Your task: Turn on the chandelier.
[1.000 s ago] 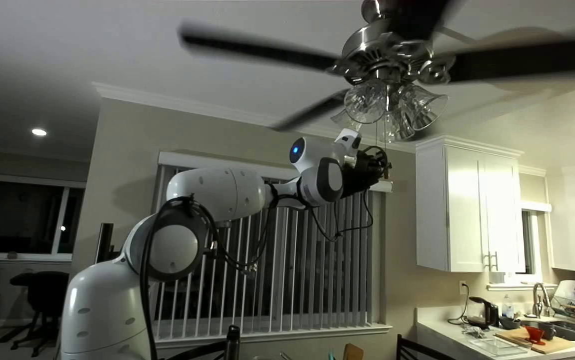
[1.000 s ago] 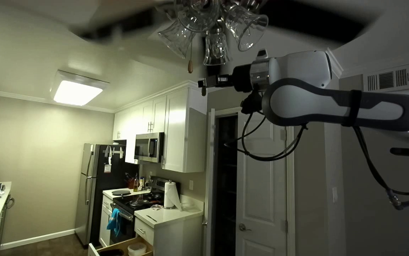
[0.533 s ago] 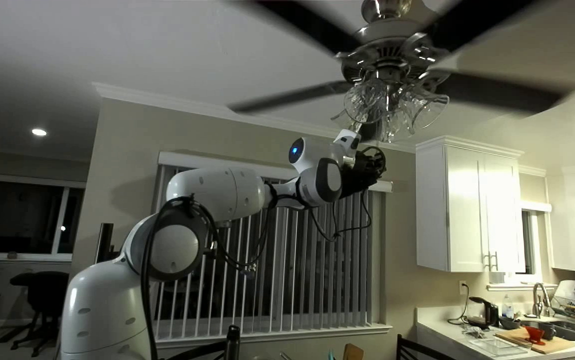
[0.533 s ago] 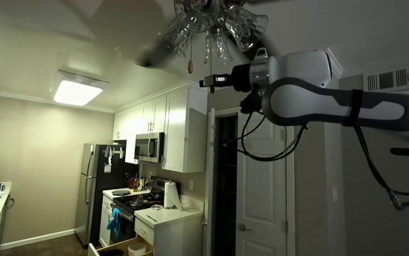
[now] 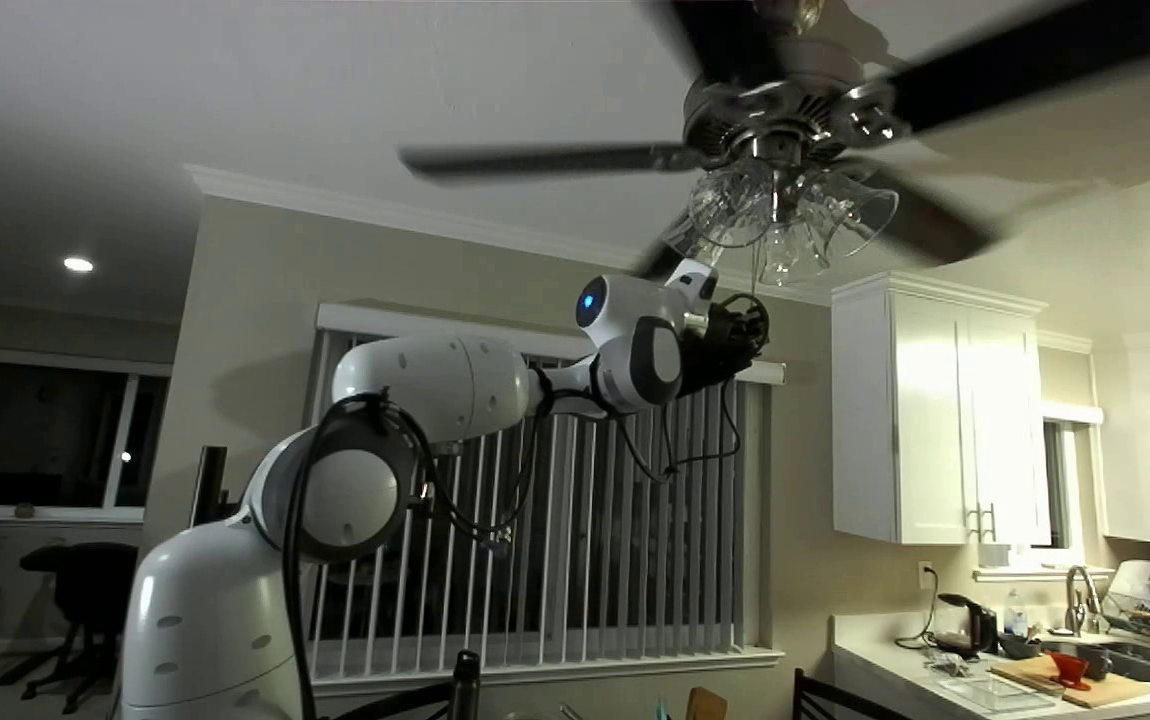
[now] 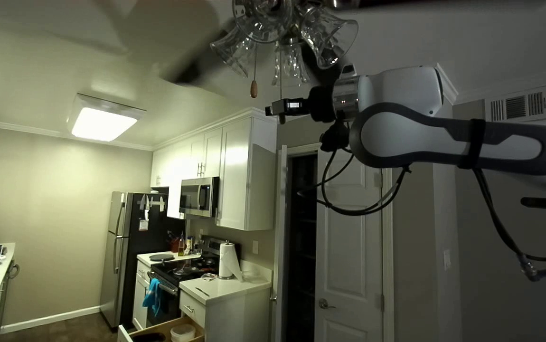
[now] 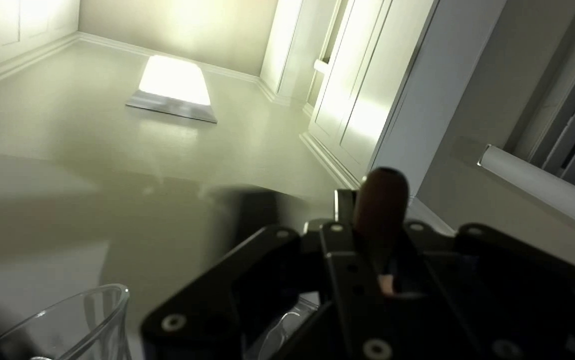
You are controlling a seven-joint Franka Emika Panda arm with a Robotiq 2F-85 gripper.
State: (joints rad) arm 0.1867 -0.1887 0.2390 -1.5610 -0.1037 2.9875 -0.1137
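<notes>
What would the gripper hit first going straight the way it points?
Probably the pull chain, which in an exterior view drops down to the gripper, its wooden knob just below. Depth is unclear.

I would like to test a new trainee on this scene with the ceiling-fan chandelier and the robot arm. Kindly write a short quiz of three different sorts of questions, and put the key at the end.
1. True or false: the glass shades of the chandelier look unlit.
2. Choose one. In an exterior view, compared with the fingers of the gripper, the dark pull-chain knob appears:
A above
B just below
C far to one side
3. Open question: what glows brightest in the wrist view?

Key
1. True.
2. B.
3. The rectangular ceiling light.
</notes>
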